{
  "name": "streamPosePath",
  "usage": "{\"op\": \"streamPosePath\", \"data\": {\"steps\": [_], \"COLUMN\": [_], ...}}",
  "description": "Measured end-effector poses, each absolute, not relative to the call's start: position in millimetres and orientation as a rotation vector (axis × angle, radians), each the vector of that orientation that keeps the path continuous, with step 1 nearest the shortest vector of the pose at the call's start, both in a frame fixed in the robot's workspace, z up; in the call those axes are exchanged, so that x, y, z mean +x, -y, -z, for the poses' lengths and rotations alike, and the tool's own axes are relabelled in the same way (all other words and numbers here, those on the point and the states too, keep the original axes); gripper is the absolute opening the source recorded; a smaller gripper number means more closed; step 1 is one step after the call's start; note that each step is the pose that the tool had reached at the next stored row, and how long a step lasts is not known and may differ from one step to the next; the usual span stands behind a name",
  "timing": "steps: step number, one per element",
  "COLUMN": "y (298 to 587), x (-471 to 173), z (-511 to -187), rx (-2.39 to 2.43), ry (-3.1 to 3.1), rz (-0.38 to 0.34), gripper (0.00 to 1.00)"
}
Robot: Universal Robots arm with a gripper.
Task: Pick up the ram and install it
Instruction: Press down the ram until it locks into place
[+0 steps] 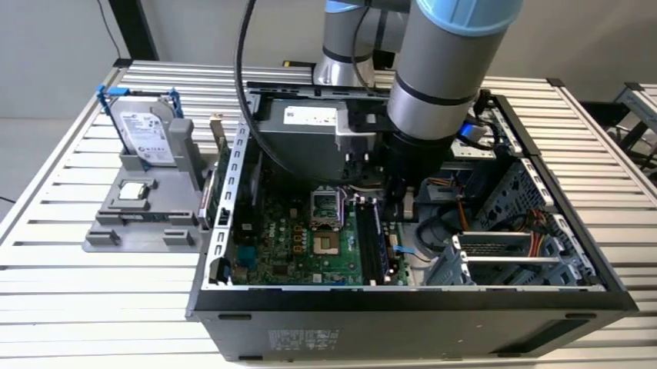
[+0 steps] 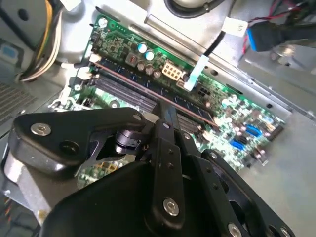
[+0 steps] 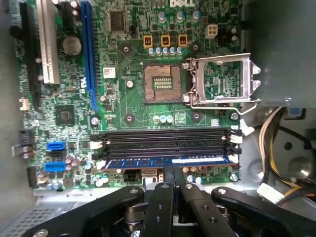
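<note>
The ram (image 3: 165, 161) is a long thin strip seen edge-on, standing in the memory slot nearest the board's edge. In the second wrist view the ram (image 2: 133, 83) runs diagonally across the green motherboard (image 2: 232, 106). My gripper (image 3: 174, 171) is shut, fingertips together and above the middle of the strip's upper edge, with nothing visibly between them. Its black fingers (image 2: 168, 118) point down toward that edge. In the exterior view the gripper (image 1: 398, 201) reaches down inside the open computer case (image 1: 411, 296), over the memory slots.
Empty black memory slots (image 3: 163, 140) lie beside the ram. The processor socket (image 3: 160, 81) is bare with its metal frame (image 3: 224, 81) swung open. Cables (image 3: 276, 128) hang nearby. Outside the case, a grey stand holds a hard drive (image 1: 147, 134) and a small square chip (image 1: 131, 192).
</note>
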State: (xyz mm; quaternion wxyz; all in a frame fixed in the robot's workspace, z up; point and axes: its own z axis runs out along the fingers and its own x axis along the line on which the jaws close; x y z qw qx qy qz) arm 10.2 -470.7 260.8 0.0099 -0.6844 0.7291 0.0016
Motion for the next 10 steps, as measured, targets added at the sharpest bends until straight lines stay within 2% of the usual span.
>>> {"op": "streamPosePath", "data": {"steps": [10], "y": [470.8], "x": [10.2], "z": [-306.5], "rx": [-2.137], "ry": [-2.276], "rz": [-0.005], "gripper": [0.0]}}
